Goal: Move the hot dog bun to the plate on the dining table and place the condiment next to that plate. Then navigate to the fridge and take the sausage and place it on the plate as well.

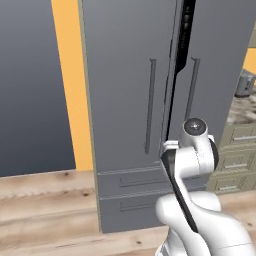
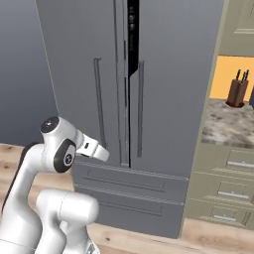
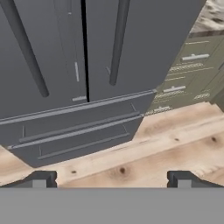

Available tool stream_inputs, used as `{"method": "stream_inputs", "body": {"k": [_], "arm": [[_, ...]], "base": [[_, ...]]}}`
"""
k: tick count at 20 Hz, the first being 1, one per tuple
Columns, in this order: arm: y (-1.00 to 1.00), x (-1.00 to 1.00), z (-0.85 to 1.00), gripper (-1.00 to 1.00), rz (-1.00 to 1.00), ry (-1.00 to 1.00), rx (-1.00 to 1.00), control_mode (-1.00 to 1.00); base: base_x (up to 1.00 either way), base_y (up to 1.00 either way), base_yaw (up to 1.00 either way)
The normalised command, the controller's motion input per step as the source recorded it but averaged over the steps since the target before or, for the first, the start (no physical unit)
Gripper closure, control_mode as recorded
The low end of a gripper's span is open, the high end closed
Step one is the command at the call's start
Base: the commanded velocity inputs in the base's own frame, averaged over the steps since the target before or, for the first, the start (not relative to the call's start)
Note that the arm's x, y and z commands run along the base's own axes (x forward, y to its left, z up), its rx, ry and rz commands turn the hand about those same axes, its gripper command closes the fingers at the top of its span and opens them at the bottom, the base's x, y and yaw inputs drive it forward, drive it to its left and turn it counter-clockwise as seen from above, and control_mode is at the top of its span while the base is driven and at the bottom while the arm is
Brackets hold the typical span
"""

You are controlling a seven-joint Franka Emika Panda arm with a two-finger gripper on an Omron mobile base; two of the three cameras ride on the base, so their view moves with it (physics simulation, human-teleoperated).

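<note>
Claw (image 3: 111, 178) wide open, nothing betw. tips, hanging over wood floor (image 3: 175, 148). Just ahead of it: fridge (image 3: 87, 87), two bottom drawers shut, above them double doors w/ vertical handles, doors cracked slightly at the centre seam. Sausage: can't see it from outside. Beyond fridge, to claw's right: beige drawer cabinets (image 3: 188, 74) w/ stone counter.

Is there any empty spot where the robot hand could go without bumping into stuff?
Yes. The wooden floor in front of the fridge and the beige drawers is bare, and the open gripper hangs over it. Up at the fridge doors it is tighter: the two long handles stand close beside the narrow dark gap between them.
</note>
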Motion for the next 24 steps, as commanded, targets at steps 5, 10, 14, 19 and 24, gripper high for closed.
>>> {"method": "stream_inputs", "body": {"k": [5,10,14,19,24], "arm": [[-0.13,0.67,0.23,-1.0,0.12,-0.06,0.08,-1.0],[-0.26,0.58,0.76,-1.0,0.19,-0.11,0.0,-1.0],[-0.26,0.52,0.87,-1.0,0.07,0.0,0.0,-1.0],[-0.45,0.35,0.54,-1.0,0.02,0.02,-0.01,-1.0],[-0.44,0.2,0.4,-1.0,0.05,0.0,0.0,-1.0]], "base": [[0.0,0.0,0.0],[0.0,0.0,0.0],[0.0,0.0,0.0],[0.0,0.0,0.0],[0.0,0.0,0.0]]}}
